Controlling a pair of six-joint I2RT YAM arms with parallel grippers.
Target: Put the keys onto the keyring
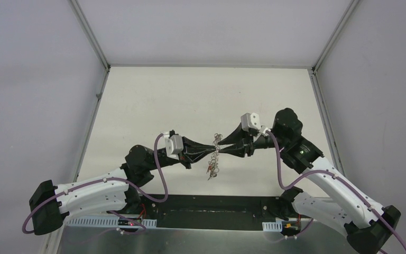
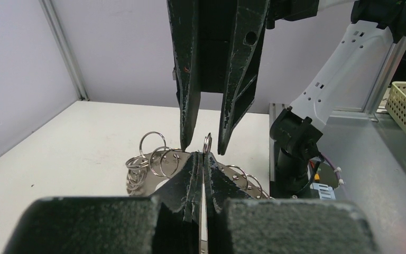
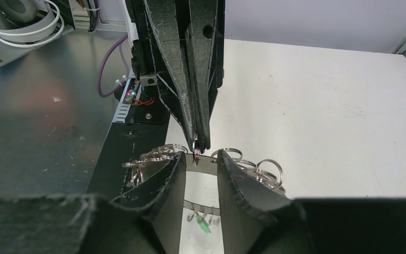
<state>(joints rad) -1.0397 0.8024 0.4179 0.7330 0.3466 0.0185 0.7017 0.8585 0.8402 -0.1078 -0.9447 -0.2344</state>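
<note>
The left tool point(image 1: 213, 152) pinches a small loop point(image 2: 207, 142) of the keyring point(image 1: 212, 166), which hangs with its length running from the bench's point(image 1: 153, 106) far edge nearward. The right tool point(image 1: 219, 146) gapes astride that loop.

— What did the right wrist camera miss?
— The fingers of the right gripper point(image 3: 201, 156) blocked most of the keyring point(image 3: 203, 209); a green-tagged key point(image 3: 204, 226) showed only partly.
— And overhead?
— The keys point(image 1: 211, 170) hung too small to tell apart.
</note>
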